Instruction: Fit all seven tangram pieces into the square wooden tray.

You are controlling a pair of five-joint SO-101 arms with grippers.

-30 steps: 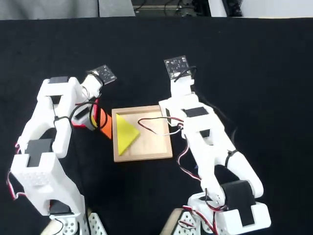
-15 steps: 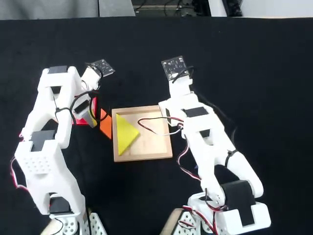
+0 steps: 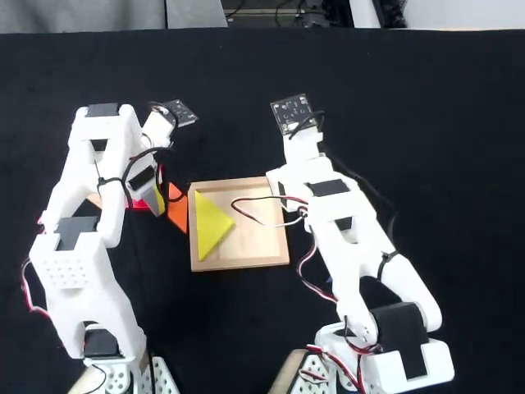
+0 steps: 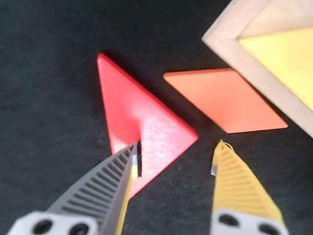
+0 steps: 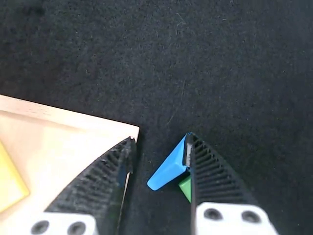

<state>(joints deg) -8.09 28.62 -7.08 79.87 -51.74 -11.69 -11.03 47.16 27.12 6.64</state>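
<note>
Red is what my left jaws are set on: the red triangle (image 4: 142, 132) lies flat on the black desk (image 3: 426, 123), directly under them. They are spread wide and grip nothing. One finger hangs over the triangle's face, and the other hangs over bare desk just past its nearest corner. One long edge of the triangle runs slantwise across my opening and faces the orange parallelogram (image 4: 225, 100). As I judge it, closing now would catch only that corner, so I would want to turn or shift to span a fuller width.

The parallelogram sits between the red triangle and the square wooden tray (image 3: 238, 258), just beside the tray's outer wall. Any path into the tray has to lift over it and over the rim. Inside, the yellow triangle (image 3: 212, 223) fills the side nearest my left arm. The bare wood beyond it is the open room, though it lies nearer my right arm.

My right jaws are also parted and empty, above the desk just outside a tray corner. A blue piece (image 5: 168, 169) lies between them, close against one finger, with a green piece (image 5: 185, 188) peeking out beside it.
</note>
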